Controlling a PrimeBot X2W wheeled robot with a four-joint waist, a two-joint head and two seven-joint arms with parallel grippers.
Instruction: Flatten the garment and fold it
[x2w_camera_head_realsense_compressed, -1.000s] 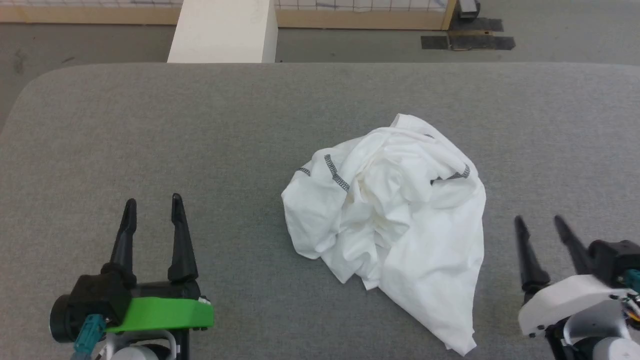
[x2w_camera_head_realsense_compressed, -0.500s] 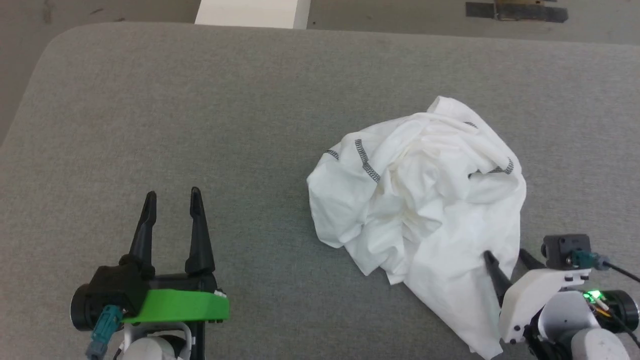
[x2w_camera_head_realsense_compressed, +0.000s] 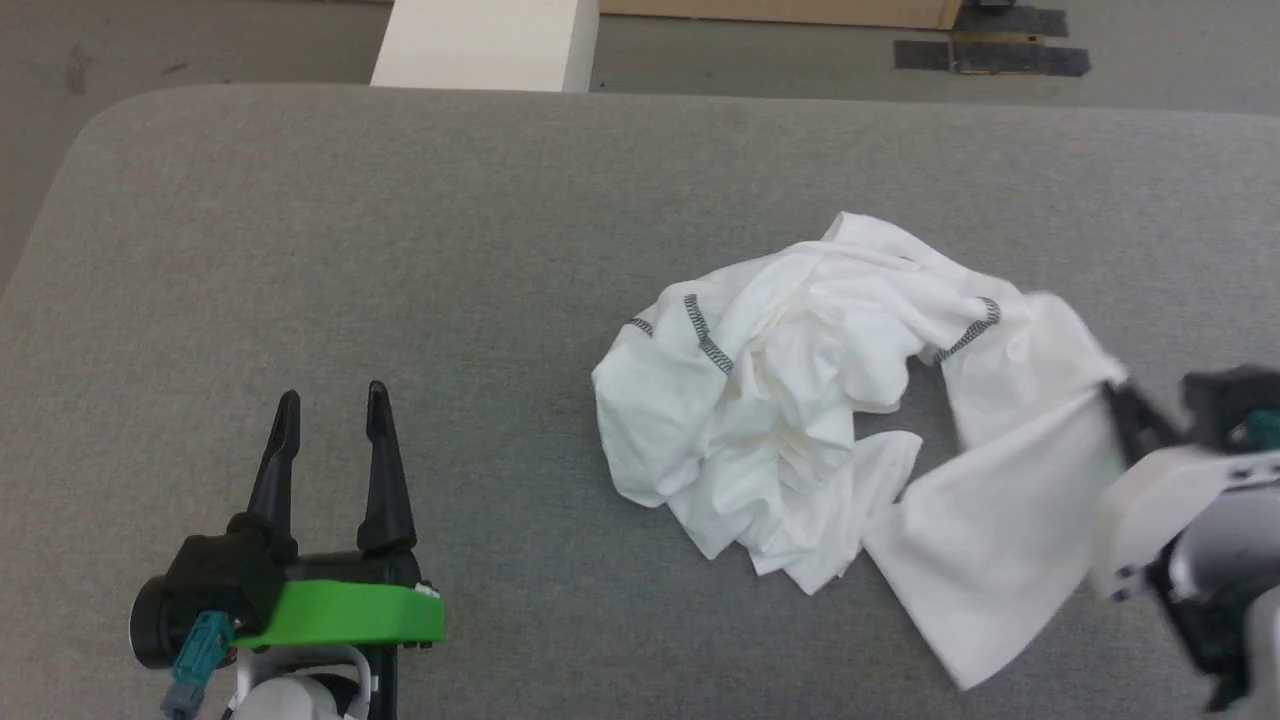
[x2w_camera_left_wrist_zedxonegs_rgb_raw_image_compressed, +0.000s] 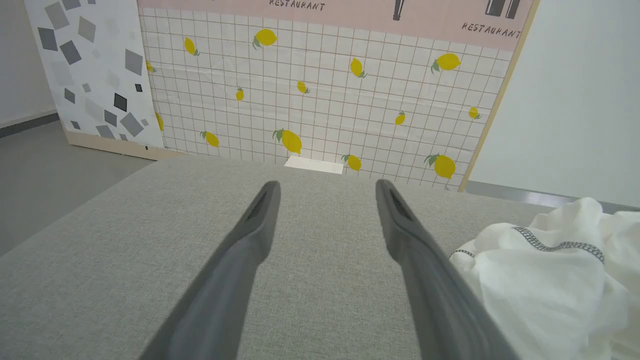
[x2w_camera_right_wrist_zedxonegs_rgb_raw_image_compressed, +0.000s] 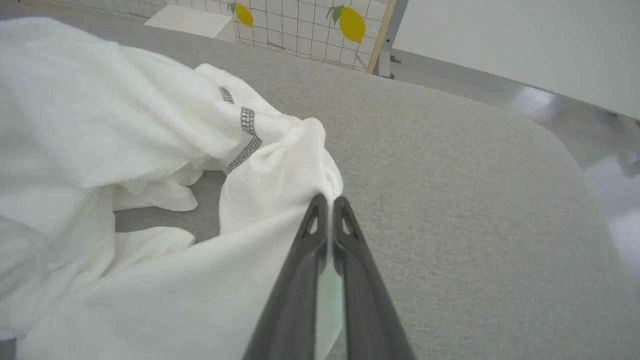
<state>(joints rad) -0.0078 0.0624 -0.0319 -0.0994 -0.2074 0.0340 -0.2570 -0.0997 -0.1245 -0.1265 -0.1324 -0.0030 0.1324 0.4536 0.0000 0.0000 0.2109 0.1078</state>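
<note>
The garment (x2w_camera_head_realsense_compressed: 800, 410), a crumpled white shirt with dark zigzag seams, lies right of centre on the grey table (x2w_camera_head_realsense_compressed: 400, 250). My right gripper (x2w_camera_head_realsense_compressed: 1115, 395) is shut on its right edge, and that part is stretched out to the right. In the right wrist view the two fingers pinch a fold of the garment (x2w_camera_right_wrist_zedxonegs_rgb_raw_image_compressed: 150, 150) at the right gripper (x2w_camera_right_wrist_zedxonegs_rgb_raw_image_compressed: 329, 200) tips. My left gripper (x2w_camera_head_realsense_compressed: 330, 415) stands open at the lower left, well clear of the cloth. The left wrist view has the left gripper (x2w_camera_left_wrist_zedxonegs_rgb_raw_image_compressed: 325, 187) spread over bare table, with the garment (x2w_camera_left_wrist_zedxonegs_rgb_raw_image_compressed: 550, 285) at its right.
A rigid white box (x2w_camera_head_realsense_compressed: 485, 45) stands on the floor beyond the table's far edge. The table's rounded far-left corner (x2w_camera_head_realsense_compressed: 110, 110) is near the left side. A lemon-patterned grid panel (x2w_camera_left_wrist_zedxonegs_rgb_raw_image_compressed: 320, 95) stands behind the table.
My right gripper went into the garment's right edge, shut on it and pulled it right, opening a gap in the pile. The head camera shifted. The left gripper stayed open.
</note>
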